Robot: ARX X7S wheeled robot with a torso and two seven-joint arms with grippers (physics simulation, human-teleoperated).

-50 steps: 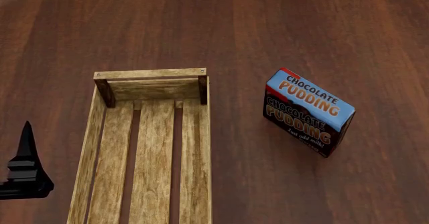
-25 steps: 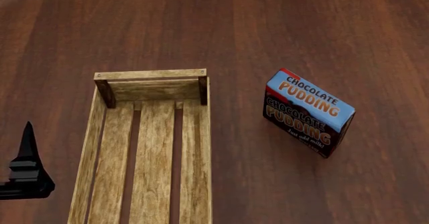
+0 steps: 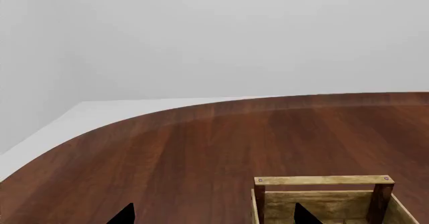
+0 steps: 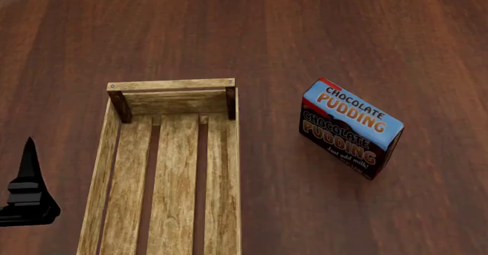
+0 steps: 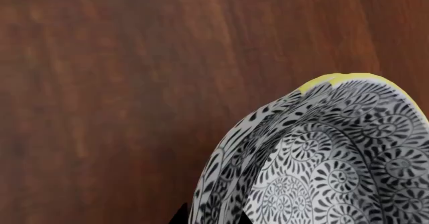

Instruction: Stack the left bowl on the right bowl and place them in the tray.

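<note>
In the right wrist view a bowl (image 5: 322,174) with black-and-white swirl patterns and a yellow edge fills the lower right, tilted above the wooden table. It looks like two nested walls, but I cannot tell for sure. My right gripper (image 5: 209,218) is shut on the bowl's rim, one dark fingertip on each side of the wall. The tray (image 4: 171,86) lies empty left of centre in the head view. No bowl shows there. My left gripper (image 3: 213,216) is open and empty, by the tray's (image 3: 322,180) far-left corner. One of its fingers (image 4: 30,163) shows left of the tray.
A chocolate pudding box (image 4: 351,126) stands tilted on the table, to the right of the tray. The dark wooden table (image 3: 201,148) ends in a curved far edge against a pale wall.
The left gripper's finger shifts by only a few pixels at the head view's left edge. Tray and pudding box have not moved.
</note>
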